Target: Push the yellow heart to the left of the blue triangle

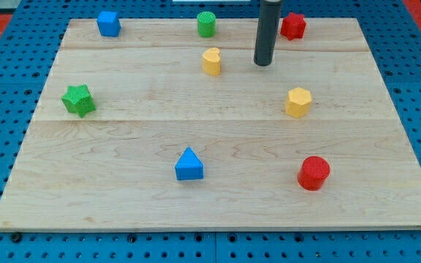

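The yellow heart (211, 61) sits near the view's top, a little left of centre. The blue triangle (188, 164) lies well below it, toward the view's bottom centre. My tip (262, 63) rests on the board to the right of the yellow heart, a clear gap apart from it. The rod rises straight up out of the view's top.
The wooden board (123, 204) also holds a blue cube (108, 23) at top left, a green cylinder (206, 24) at top centre, a red star (292, 26) right of the rod, a green star (78, 99) at left, a yellow hexagon (298, 102) at right and a red cylinder (313, 173) at bottom right.
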Controlling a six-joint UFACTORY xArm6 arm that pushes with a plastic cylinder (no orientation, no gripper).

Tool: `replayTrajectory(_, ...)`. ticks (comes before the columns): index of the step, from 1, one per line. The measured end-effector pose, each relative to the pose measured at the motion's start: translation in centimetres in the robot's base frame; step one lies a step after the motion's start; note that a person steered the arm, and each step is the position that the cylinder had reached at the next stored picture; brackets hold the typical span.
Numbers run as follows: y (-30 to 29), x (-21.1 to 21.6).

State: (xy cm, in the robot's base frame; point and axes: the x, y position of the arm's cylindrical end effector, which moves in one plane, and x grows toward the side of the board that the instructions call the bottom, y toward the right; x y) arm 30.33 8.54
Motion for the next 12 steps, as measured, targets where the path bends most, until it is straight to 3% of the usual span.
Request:
replayTrajectory(2, -9.5, -0.1)
replayTrajectory(3, -12.1, 11.0)
replayTrajectory(4, -12.8, 14.2)
replayTrajectory(5, -7.0, 8.8)
replayTrajectory(6, -5.5, 2.1)
replayTrajectory(7, -9.5, 1.7)
replayTrajectory(8, -15.4, 8.4)
replayTrajectory(9, -16.2, 9.4)
replayTrajectory(10, -16.9, 5.6)
replayTrajectory(11, -19.9, 8.3)
replayTrajectory(12, -21.5, 15.4)
